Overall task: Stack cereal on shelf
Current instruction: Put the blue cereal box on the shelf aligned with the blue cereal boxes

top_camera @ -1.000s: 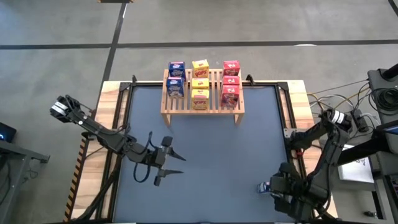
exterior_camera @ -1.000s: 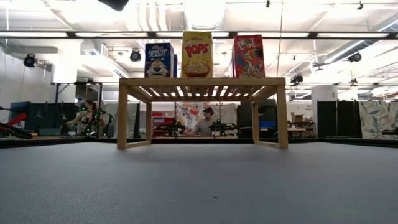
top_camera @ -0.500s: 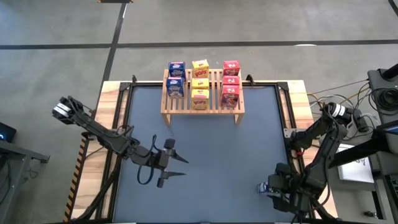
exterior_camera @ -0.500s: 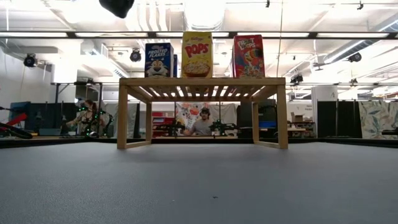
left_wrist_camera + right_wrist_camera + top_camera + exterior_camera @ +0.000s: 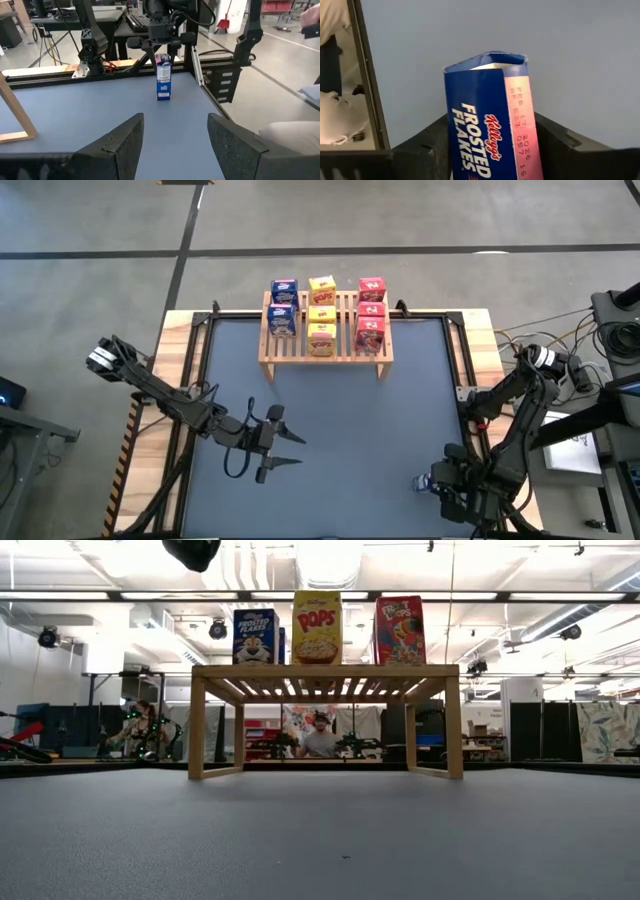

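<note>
- Right pincer [image 5: 492, 150] has its two dark fingers closed up against the sides of a blue Frosted Flakes box [image 5: 492, 120]. It's glossy printed cardboard, top flaps slightly open, with a pink side panel carrying a date stamp. The box bottom is cut off in the right wrist view.
- From above, that right pincer [image 5: 436, 481] sits near the counter's front right corner, and only a sliver of blue shows there.
- In the left wrist view the same box [image 5: 163, 77] stands upright on the counter, with the right arm's fingers on it from above.
- Left pincer [image 5: 283, 450] hangs over the front left part of the counter, fingers spread wide with nothing between them; its chunky matte black fingers [image 5: 122, 142] frame the left wrist view.
- The counter [image 5: 330, 420] is a flat blue-grey mat with a fine grainy texture, ringed by black rails on pale wood.
- The shelf [image 5: 325, 340] is a light wooden slatted rack at the back centre, carrying eight boxes in rows: blue [image 5: 283, 308], yellow [image 5: 321, 315], red [image 5: 370, 315].
- In the low view only the front three boxes and part of another blue one show; the rest are hidden behind them.
- Behind it is a workshop room with ceiling lights, and a person [image 5: 320, 740] is seated under the shelf line.
</note>
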